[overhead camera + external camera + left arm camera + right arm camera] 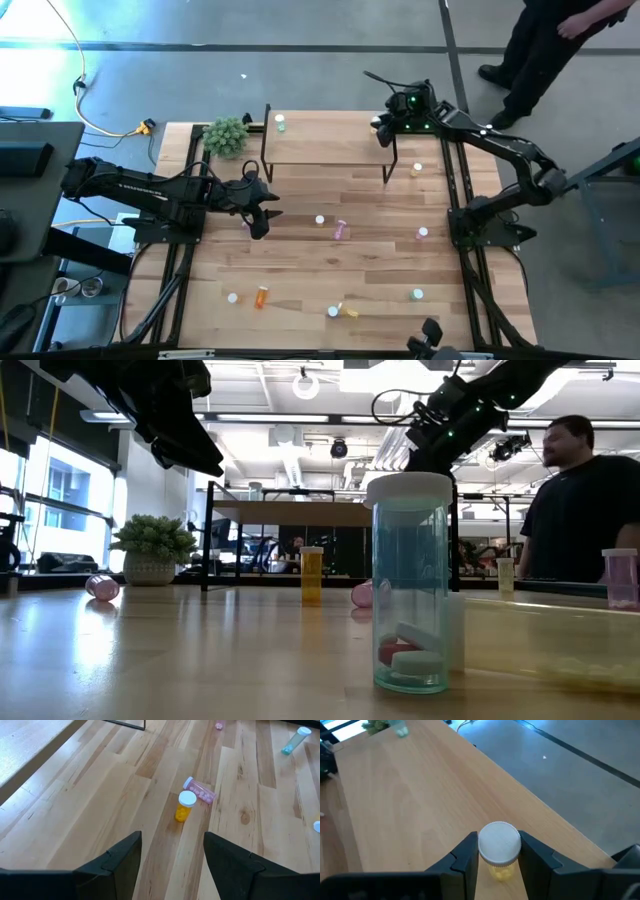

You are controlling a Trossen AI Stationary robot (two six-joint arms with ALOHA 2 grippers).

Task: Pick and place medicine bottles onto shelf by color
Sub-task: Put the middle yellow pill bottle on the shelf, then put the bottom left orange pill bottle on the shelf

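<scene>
The shelf (330, 140) stands at the table's far side, with one green bottle (281, 123) upright on its left end. My right gripper (385, 130) is over the shelf's right end, shut on a yellow bottle with a white cap (499, 851). My left gripper (258, 215) is open and empty above the table's left middle, in front of the shelf. Past its fingers (120, 865) an orange bottle (185, 806) stands upright and a pink bottle (200, 790) lies on its side. More bottles are scattered on the tabletop: orange (262, 296), yellow (343, 311), green (417, 295), pink (423, 234). My right gripper pinches the yellow bottle between its two fingers, at the white cap and the top of the body (499, 845). The fingers come from above, slanting down. The bottle stands upright over the shelf board (420, 795); whether its base rests on the board, I cannot tell.
A green bushy plant (226, 135) stands by the shelf's left end. A yellow bottle (416, 170) stands on the table near the shelf's right legs. A green bottle (408, 595) stands close to the low camera. A person (585, 510) stands beyond the table's far right corner.
</scene>
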